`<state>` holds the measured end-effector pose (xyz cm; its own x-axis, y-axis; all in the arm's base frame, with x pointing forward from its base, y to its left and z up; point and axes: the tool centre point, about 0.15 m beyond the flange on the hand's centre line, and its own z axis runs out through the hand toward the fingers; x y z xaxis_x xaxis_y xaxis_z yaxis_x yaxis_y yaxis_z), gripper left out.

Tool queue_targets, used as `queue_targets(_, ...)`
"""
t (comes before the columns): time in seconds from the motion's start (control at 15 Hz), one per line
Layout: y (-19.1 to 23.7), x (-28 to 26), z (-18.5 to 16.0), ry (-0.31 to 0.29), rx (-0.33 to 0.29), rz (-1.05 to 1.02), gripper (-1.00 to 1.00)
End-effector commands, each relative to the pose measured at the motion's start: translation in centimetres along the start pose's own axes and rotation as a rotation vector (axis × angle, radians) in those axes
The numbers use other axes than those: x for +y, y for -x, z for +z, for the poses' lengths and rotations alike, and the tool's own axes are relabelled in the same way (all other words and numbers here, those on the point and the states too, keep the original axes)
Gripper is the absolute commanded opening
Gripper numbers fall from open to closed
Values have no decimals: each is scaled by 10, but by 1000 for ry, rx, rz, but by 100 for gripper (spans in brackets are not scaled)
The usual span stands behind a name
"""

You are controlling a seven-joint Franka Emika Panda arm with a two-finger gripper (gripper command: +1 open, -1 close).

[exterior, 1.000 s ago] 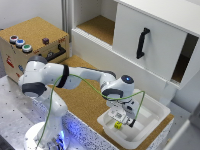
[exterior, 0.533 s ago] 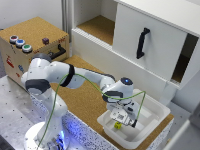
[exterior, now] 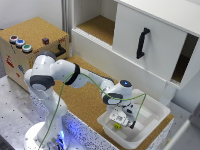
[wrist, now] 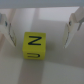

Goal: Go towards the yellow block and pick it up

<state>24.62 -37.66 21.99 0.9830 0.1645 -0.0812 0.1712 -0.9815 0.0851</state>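
The yellow block (wrist: pixel 34 44) is a small bright yellow cube with a dark mark on its top face; it rests on the pale floor of the white tray (exterior: pixel 150 112). In the wrist view it lies between my two fingers, nearer one of them, with clear gaps on both sides. My gripper (wrist: pixel 40 30) is open and touches nothing. In the exterior view the gripper (exterior: pixel 120 122) hangs low inside the tray, directly over the yellow block (exterior: pixel 117 126), which peeks out beneath the fingers.
A white cabinet (exterior: pixel 145 40) with a black door handle (exterior: pixel 142 42) stands behind the tray. A cork-topped box (exterior: pixel 32 35) at the exterior view's left carries coloured buttons and a small dark purple cube (exterior: pixel 45 40). The tray walls enclose the gripper.
The arm's elbow has shifted slightly toward the exterior view's right. The gripper stays over the tray at about the same spot.
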Motion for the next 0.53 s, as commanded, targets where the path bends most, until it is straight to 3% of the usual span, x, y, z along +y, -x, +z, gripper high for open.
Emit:
queue_targets(0.0,16,-27,2,84,55,43,-100)
queue_targets(0.47,45,-27,-20,109,8,145,-100)
